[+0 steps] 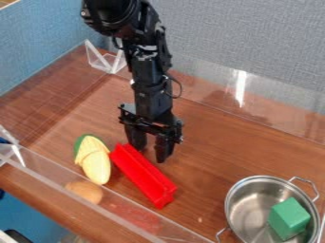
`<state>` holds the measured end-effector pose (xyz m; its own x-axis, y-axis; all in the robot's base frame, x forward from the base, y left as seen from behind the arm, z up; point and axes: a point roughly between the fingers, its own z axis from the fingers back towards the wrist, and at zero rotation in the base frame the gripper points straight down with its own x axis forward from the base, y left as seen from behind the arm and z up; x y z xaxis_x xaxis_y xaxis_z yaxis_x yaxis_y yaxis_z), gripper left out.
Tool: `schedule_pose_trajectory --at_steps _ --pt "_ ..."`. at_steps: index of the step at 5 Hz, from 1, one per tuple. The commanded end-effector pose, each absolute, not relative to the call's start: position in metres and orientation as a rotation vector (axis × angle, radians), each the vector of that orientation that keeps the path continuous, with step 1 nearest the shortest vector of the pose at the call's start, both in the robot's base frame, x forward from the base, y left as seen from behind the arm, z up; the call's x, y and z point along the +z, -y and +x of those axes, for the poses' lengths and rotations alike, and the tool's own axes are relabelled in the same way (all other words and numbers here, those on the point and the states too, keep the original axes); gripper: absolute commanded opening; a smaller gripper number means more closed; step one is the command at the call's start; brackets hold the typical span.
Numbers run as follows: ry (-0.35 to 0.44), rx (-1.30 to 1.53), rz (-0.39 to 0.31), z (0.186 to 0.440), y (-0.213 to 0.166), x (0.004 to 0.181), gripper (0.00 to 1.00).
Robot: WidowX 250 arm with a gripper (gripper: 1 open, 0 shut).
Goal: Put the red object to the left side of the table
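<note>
The red object (143, 175), a long bright red bar, lies flat near the front of the table (241, 133), running from upper left to lower right. My gripper (151, 149) points straight down just behind and to the right of the bar's far end. Its two dark fingers (136, 144) stand partly apart, low over the wood. I see nothing between them, and whether the left finger touches the bar I cannot tell.
A yellow-and-green toy corn (90, 158) lies against the bar's left side. A steel pot (268, 214) holding a green cube (290, 220) stands at the front right. Low clear acrylic walls (76, 195) edge the tabletop.
</note>
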<state>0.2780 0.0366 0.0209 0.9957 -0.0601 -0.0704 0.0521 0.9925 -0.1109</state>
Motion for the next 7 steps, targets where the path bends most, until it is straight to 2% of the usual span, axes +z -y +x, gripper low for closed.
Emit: schedule_pose_trajectory --at_steps 1,2,5,7 --pt "-0.021 -0.056 -0.092 0.283 -0.041 0.035 0.0" --pt "-0.02 -0.062 -0.09 0.282 -0.042 0.038 0.0" --pt "0.008 -0.062 -0.087 0.281 -0.046 0.064 0.0" --pt "0.021 -0.058 -0.087 0.28 -0.047 0.074 0.0"
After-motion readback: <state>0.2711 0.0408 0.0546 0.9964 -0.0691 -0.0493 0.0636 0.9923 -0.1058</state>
